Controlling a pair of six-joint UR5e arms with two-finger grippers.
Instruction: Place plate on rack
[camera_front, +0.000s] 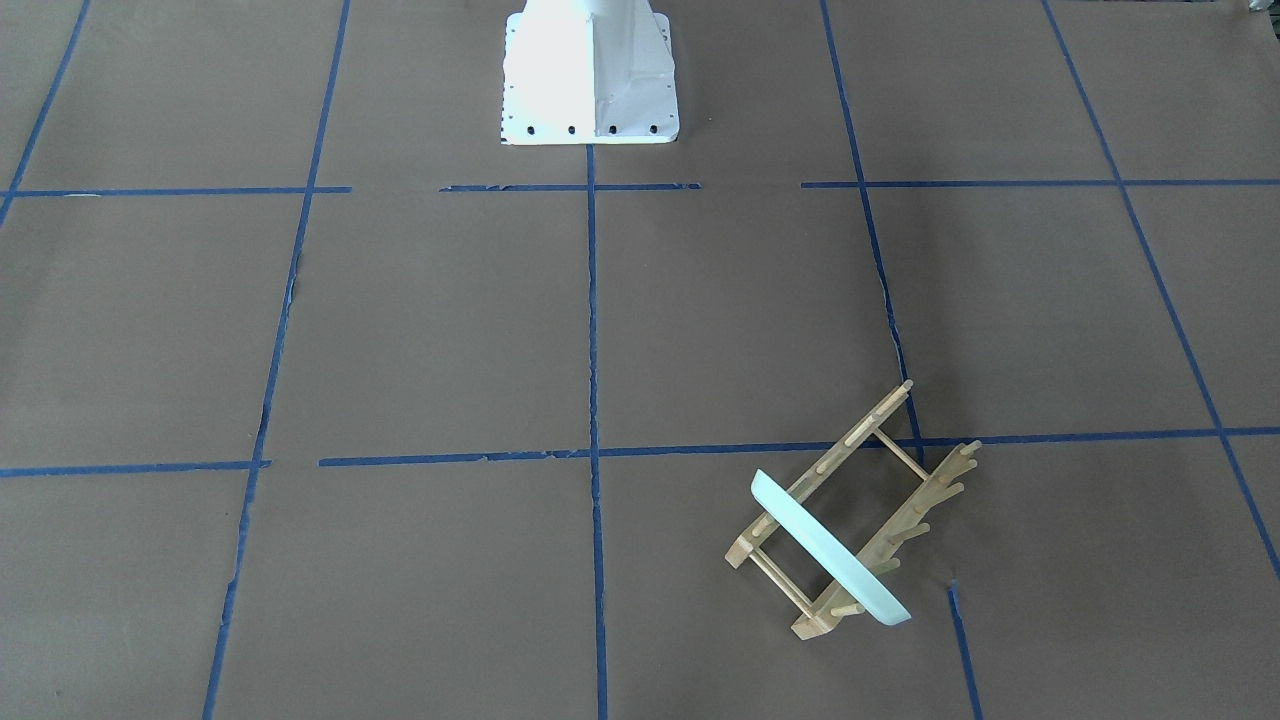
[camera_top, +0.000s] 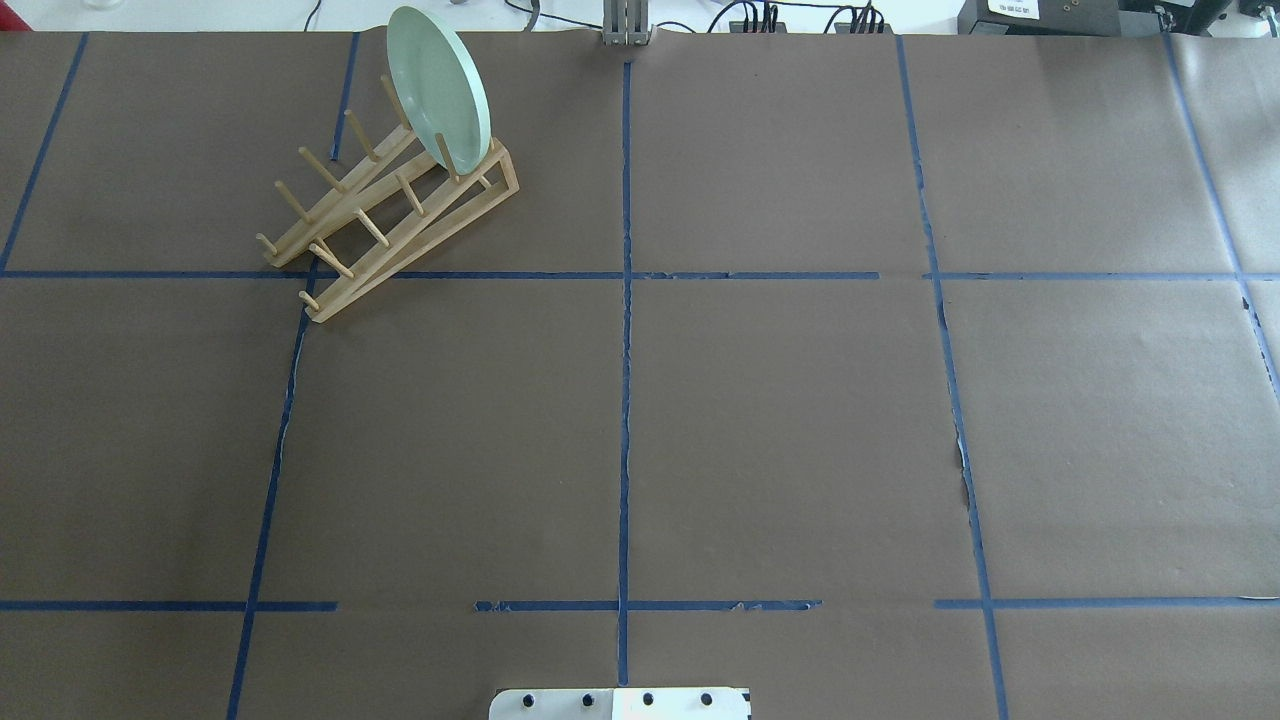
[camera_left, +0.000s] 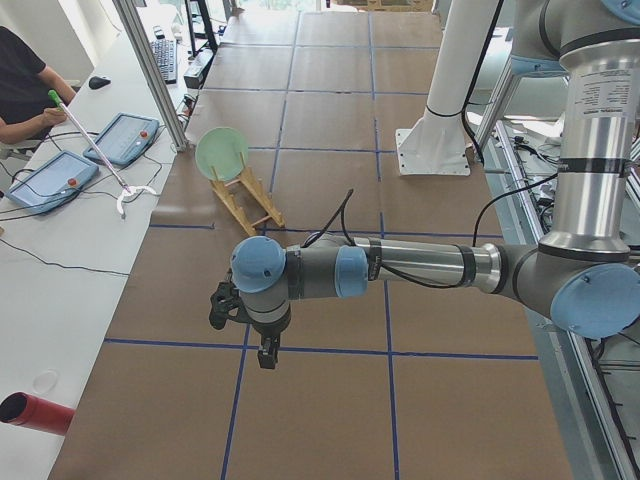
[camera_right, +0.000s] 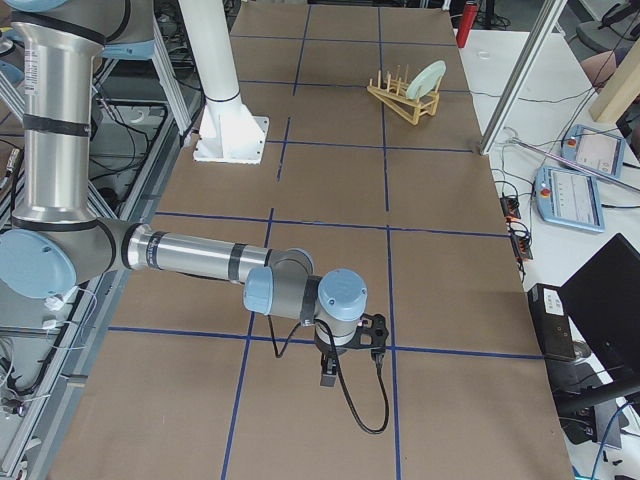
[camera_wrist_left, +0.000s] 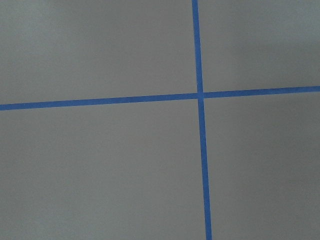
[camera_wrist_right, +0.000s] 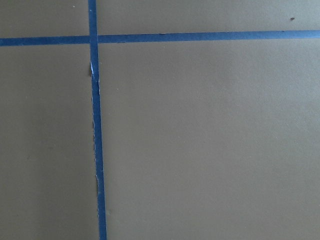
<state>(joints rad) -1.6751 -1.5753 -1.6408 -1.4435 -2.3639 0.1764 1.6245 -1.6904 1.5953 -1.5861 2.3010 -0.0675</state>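
Brown-papered bench (camera_top: 800, 430), gridded with blue tape (camera_top: 625, 400). Toward the far left corner in the overhead view, a light-wood rack (camera_top: 440, 225), skewed to the grid. Standing on edge between the pegs at the rack's end farthest from the robot, leaning slightly: the pale mint plate (camera_top: 440, 85). Well apart from both, left arm (camera_left: 420, 265) and right arm (camera_right: 195, 255), stretched high over bare bench. No telling from the side views how wide the left jaws or the right jaws gape, though neither is gripping anything.

Plate (camera_top: 438, 90): smooth, pale green, slight sheen, possibly glazed ceramic or plastic. Rack (camera_top: 450, 222): light matt wood. Table cover (camera_top: 780, 430): matt brown paper, faintly creased, lined with blue tape (camera_top: 625, 400). Base (camera_front: 590, 70), top centre: glossy white metal.
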